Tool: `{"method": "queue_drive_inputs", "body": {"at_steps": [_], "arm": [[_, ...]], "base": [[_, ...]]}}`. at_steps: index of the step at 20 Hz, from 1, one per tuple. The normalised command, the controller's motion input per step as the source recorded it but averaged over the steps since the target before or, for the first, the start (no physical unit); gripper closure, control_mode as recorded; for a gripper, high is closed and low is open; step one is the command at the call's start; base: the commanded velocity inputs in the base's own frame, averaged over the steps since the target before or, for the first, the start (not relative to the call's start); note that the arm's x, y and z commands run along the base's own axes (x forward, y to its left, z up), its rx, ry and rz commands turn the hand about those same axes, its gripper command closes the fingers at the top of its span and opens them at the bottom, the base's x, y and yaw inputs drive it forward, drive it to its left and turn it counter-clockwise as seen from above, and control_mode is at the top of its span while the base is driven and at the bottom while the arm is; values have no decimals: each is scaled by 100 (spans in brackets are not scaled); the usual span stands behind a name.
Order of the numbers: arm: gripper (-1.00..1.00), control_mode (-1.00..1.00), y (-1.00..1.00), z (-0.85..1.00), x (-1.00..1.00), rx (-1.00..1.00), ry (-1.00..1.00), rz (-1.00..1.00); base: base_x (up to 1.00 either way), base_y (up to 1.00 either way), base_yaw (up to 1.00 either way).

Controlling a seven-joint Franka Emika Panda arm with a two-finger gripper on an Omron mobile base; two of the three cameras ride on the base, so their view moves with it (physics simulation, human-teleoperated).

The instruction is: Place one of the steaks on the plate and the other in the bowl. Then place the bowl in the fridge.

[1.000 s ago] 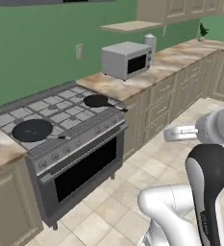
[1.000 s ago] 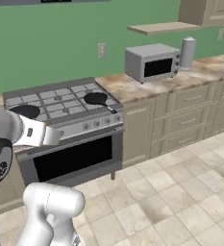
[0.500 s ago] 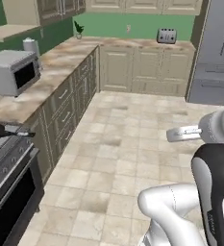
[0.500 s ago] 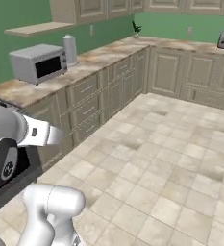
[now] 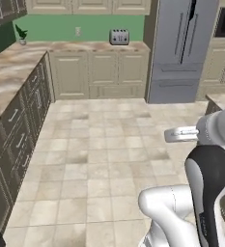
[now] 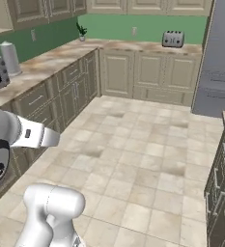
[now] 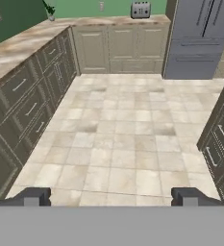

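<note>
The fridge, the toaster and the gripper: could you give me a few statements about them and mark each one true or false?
1. The fridge has its doors shut. True.
2. A toaster stands on the back counter, left of the fridge. True.
3. The gripper is carrying a bowl. False: it is open, with nothing between its fingertips.
4. A small plant stands in the corner of the counter. True.
5. The toaster sits on the tiled floor. False: it is up on the counter.
6. A fridge drawer is pulled out. False: both drawers sit flush.
</note>
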Motion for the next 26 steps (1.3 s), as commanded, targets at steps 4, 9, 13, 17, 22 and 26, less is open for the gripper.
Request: {"method": "queue_drive_inputs", "body": {"at_steps": [4,9,13,17,22,26], "arm": [[-100,100,0,0,0,0,0,0],[-100,100,0,0,0,0,0,0],[-100,100,0,0,0,0,0,0],[-100,100,0,0,0,0,0,0],[-100,100,0,0,0,0,0,0],[-100,100,0,0,0,0,0,0]], "base": [[100,-55,0],[100,-30,0],[100,3,-9],[100,4,-8],[100,0,-7],[100,0,-3]]}}
